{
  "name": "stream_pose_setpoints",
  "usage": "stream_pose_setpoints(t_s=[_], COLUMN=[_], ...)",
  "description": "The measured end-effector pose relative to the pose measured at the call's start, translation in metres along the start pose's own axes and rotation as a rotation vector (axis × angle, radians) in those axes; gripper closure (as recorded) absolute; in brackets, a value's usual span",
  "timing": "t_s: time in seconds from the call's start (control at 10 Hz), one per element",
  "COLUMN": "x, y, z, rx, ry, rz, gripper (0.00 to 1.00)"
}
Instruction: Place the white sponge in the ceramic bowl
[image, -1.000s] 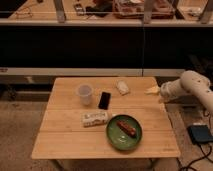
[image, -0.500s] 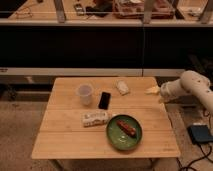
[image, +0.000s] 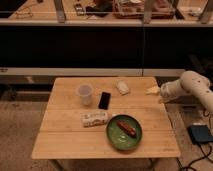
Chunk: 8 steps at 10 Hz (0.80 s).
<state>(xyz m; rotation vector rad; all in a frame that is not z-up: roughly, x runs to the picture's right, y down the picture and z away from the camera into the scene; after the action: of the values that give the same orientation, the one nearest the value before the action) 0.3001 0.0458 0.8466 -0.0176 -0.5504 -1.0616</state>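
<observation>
gripper (image: 153, 90) held at table's right edge, part open | white sponge (image: 122, 88) lying near black phone (image: 104, 100), apart from ceramic bowl (image: 117, 140) | risk: white packet (image: 95, 118) (similar colour) could be grasped instead

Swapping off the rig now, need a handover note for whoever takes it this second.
Gripper: at the table's right edge, level with the white sponge and to its right, not touching it.
White sponge: flat on the table's far side, right of the black phone.
Ceramic bowl: near the front edge, with a reddish-brown item in it.
Done: nothing; the sponge is not grasped.
Left: reach the sponge, grasp it, carry it to the bowl, release.
</observation>
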Motion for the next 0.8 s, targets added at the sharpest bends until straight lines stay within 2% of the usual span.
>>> stream_pose_setpoints(t_s=[0.6,0.7,0.8], x=[-0.0001,0.0012,0.0057], y=[0.0002,0.0004,-0.0024], z=[0.0001,-0.0008,0.0007], rx=[0.0,-0.008,-0.033], ry=[0.0,0.005,0.016], rz=[0.0,-0.007,-0.039], gripper=[0.35,0.35,0.35])
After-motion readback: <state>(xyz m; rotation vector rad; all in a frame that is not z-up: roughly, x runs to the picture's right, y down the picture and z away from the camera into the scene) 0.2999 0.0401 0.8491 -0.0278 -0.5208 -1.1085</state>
